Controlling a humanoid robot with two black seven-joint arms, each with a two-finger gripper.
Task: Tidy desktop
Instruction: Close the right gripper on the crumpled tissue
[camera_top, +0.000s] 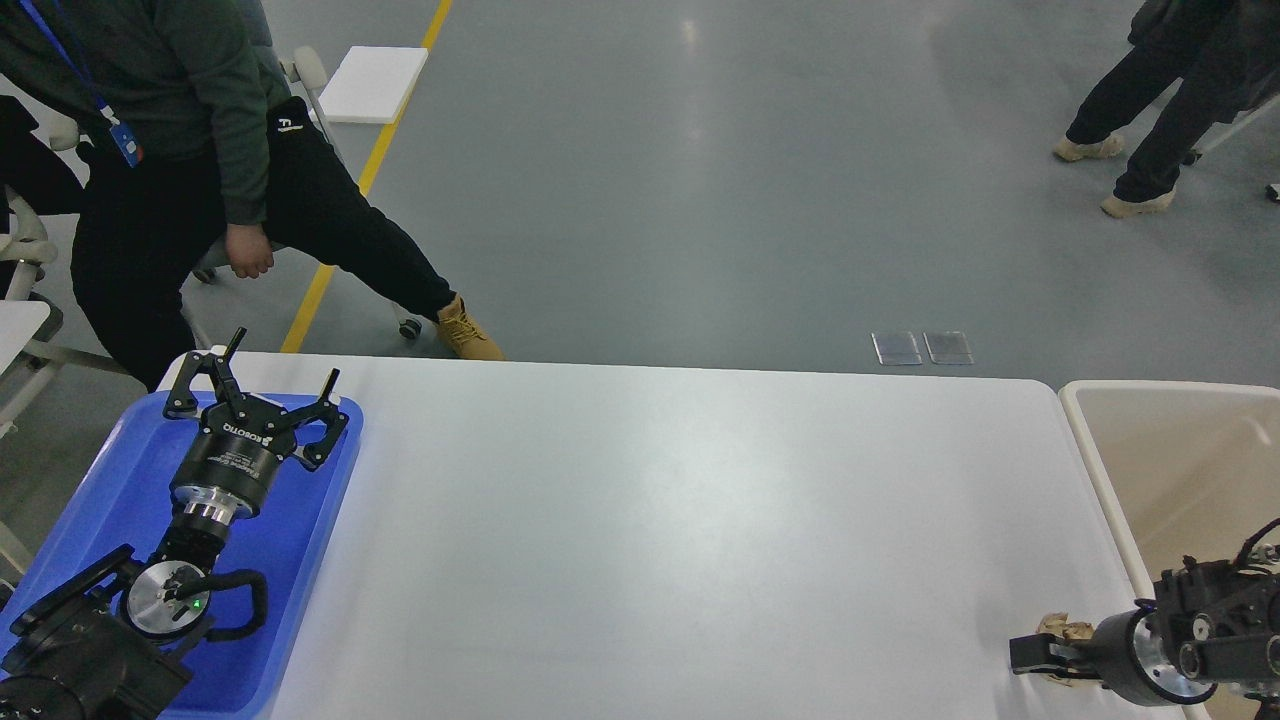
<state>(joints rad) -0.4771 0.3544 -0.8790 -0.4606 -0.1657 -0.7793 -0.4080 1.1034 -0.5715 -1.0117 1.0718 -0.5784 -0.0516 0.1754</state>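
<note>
We look down from our own head onto the desktop (680, 540), a wide white surface with rounded corners that fills the middle and lower part of the view, from about nine o'clock across to three o'clock. At eight o'clock a blue tray (320, 500) lies on its left end, partly overhanging the edge. Our left arm rises over that tray from the seven o'clock corner, and our left gripper (283, 382) sits at its far end near ten o'clock, its two black fingers spread well apart and holding nothing. At three o'clock, just beside the desktop's right edge, stands a beige bin (1170, 470) with a white rim. Our right arm comes in at the four o'clock corner, pointing toward nine o'clock. Our right gripper (1040, 652) is low over the desktop's right end, right against a small crumpled tan scrap (1066, 630); the fingers are dark and seen nearly end-on, so we cannot tell whether they are parted, closed, or gripping the scrap. Beyond the desktop is grey floor with a yellow line (370, 165) at eleven o'clock. A person in a green top (160, 90) is at ten o'clock, and another person's legs (1140, 110) show at two o'clock.
</note>
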